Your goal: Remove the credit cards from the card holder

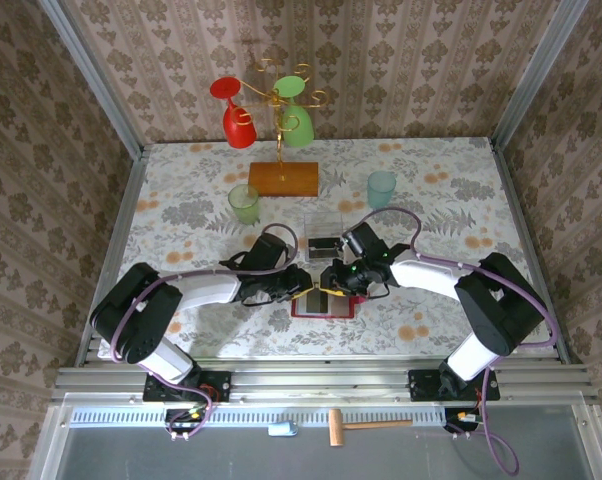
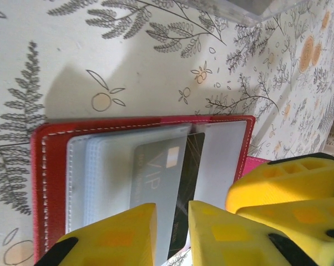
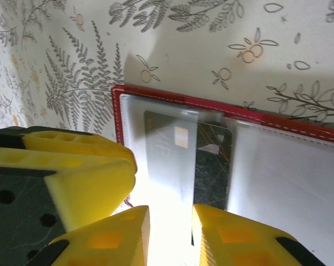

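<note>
top view: the card holder (image 1: 323,306) is lying open at the near middle, long axis running left-right, with the left gripper (image 1: 303,289) and right gripper (image 1: 332,284) meeting over it.
left wrist: the jaws are standing slightly apart over the dark credit card (image 2: 156,183), which is sitting pocketed and pointing lengthwise at them.
right wrist: the jaws are likewise apart, clamping nothing visibly. extraction is just starting, and the next move is calling for a pinch on the card's end.

A robot test cell dressed as a home — patterned wallpaper panels (image 1: 41,150) stand between bare aluminium posts (image 1: 93,80); a floral cloth covers the table (image 1: 181,215). The left arm (image 1: 196,290) and right arm (image 1: 451,280) are bolted to a metal rail (image 1: 321,378) at its near edge.
</note>
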Tool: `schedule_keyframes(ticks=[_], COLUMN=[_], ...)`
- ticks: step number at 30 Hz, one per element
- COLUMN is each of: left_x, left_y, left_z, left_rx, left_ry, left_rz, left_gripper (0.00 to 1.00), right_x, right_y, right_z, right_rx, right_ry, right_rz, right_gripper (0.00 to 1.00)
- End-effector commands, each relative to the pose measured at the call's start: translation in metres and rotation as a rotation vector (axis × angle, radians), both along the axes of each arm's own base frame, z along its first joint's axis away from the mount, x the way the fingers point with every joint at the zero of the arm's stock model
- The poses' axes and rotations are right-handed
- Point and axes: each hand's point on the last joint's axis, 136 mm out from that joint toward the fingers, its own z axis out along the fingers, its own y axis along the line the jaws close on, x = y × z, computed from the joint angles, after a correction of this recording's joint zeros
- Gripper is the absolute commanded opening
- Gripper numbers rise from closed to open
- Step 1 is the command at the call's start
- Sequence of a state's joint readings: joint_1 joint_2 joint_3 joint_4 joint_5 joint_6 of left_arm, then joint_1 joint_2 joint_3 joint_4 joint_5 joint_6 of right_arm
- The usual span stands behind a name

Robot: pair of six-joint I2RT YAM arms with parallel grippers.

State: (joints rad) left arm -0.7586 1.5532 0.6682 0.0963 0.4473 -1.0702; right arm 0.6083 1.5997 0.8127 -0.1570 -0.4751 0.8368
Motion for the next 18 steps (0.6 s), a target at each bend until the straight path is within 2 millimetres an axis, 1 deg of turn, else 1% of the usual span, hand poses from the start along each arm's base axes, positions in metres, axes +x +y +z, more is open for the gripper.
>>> schedule_keyframes(ticks=[1, 9, 18], left_x=[0.000, -0.004, -0.007], left_y=[-0.002, 0.002, 0.009], left_z=[0.000, -0.013, -0.017], left_rx=[0.033, 0.055, 0.091], left_ry=[-0.014, 0.009, 0.009], left_rz=[-0.025, -0.022, -0.025], left_gripper=[0.21, 0.15, 0.11], right_x=[-0.001, -0.002, -0.005], right_y=[-0.003, -0.005, -0.006], right_z=[0.001, -0.010, -0.021], right_rx=[0.019, 0.025, 0.020], right_ry=[-0.009, 0.016, 0.044], right_rz=[-0.005, -0.016, -0.015], right_gripper=[0.26, 0.26, 0.26])
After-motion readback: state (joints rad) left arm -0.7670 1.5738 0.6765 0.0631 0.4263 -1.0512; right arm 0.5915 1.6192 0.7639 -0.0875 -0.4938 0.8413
